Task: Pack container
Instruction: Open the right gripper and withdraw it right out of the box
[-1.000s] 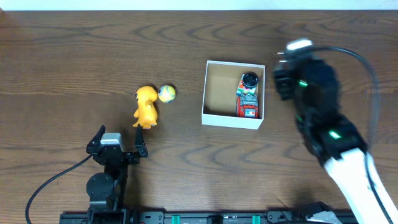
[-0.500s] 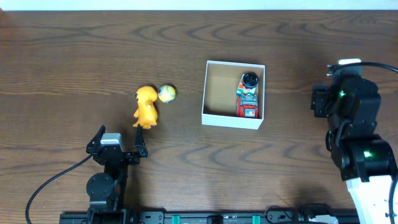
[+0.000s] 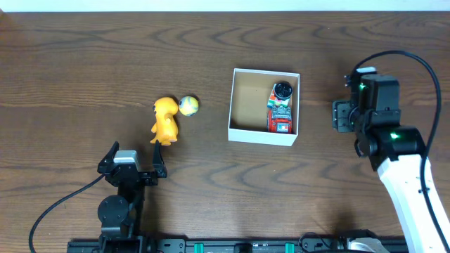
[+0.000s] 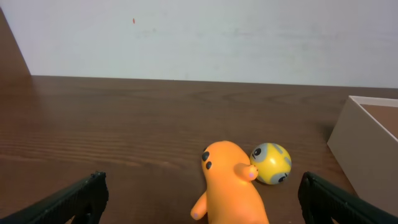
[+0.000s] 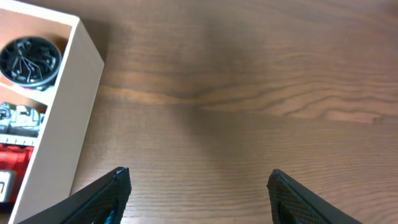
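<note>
While my right claw (image 5: pixel 199 182) hangs spread and empty over the dark wooden table (image 3: pixel 84 63), beside the square white cardboard container (image 3: pixel 261 135), a swing could shove its thin wall; nudging the orange plastic figure (image 3: pixel 165 119) may roll the yellow ball (image 3: pixel 188 105) away.

Overhead: looks straight down from well above, takes in the whole table (image 3: pixel 84 56). Left wrist: sits low and near the wood, faces level toward the orange figure (image 4: pixel 233 183) and yellow ball (image 4: pixel 270 163), clips the container (image 4: pixel 360 143) corner at right. Right wrist: looks steeply down, close, onto the container's right wall. Overlap of wrist views: container only, opposite sides.
</note>
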Controlling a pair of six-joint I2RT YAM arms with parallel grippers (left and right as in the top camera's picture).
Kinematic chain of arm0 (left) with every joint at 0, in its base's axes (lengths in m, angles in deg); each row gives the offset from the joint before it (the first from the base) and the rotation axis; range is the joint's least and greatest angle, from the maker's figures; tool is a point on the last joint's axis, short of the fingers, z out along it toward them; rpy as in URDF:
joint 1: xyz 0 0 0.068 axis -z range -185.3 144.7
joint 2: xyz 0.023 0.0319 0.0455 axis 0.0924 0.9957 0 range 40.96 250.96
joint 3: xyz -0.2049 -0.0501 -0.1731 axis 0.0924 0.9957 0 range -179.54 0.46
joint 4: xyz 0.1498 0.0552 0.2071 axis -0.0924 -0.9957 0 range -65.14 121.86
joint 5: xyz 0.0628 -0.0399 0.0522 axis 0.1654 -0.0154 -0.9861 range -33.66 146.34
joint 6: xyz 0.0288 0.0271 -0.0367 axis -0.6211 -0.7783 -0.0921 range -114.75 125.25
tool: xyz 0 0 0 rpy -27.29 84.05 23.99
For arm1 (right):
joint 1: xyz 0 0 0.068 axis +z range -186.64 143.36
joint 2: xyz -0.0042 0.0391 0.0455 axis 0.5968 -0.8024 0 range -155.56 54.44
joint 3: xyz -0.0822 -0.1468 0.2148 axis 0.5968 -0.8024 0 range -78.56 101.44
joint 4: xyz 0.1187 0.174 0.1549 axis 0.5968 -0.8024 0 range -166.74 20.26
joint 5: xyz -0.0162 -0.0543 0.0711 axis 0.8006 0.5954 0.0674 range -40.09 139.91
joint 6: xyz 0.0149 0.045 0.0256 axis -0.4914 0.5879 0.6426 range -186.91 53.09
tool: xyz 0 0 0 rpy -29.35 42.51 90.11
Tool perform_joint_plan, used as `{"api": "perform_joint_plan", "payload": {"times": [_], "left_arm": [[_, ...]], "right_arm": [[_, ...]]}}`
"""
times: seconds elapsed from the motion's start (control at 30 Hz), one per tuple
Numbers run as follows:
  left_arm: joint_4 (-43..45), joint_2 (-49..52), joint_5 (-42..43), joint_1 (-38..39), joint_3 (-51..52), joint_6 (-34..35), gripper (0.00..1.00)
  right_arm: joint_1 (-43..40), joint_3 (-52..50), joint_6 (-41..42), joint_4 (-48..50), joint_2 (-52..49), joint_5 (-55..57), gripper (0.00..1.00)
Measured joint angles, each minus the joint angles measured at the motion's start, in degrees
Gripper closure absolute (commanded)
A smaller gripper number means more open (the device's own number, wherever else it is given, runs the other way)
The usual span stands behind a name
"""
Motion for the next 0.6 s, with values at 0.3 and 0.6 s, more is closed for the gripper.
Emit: {"api": "perform_joint_plan", "payload": {"times": [0.3, 0.6], "left_arm": [[0.0, 0.0, 0.0, 0.0, 0.0, 0.0, 0.02], [0.0, 0.0, 0.0, 0.0, 0.0, 0.0, 0.02]], "right_arm": [[0.0, 0.0, 0.0, -0.8, -1.6, -2.4, 0.25], [0.0, -0.1, 1.4, -1.6, -1.6, -3.9, 0.23]]}}
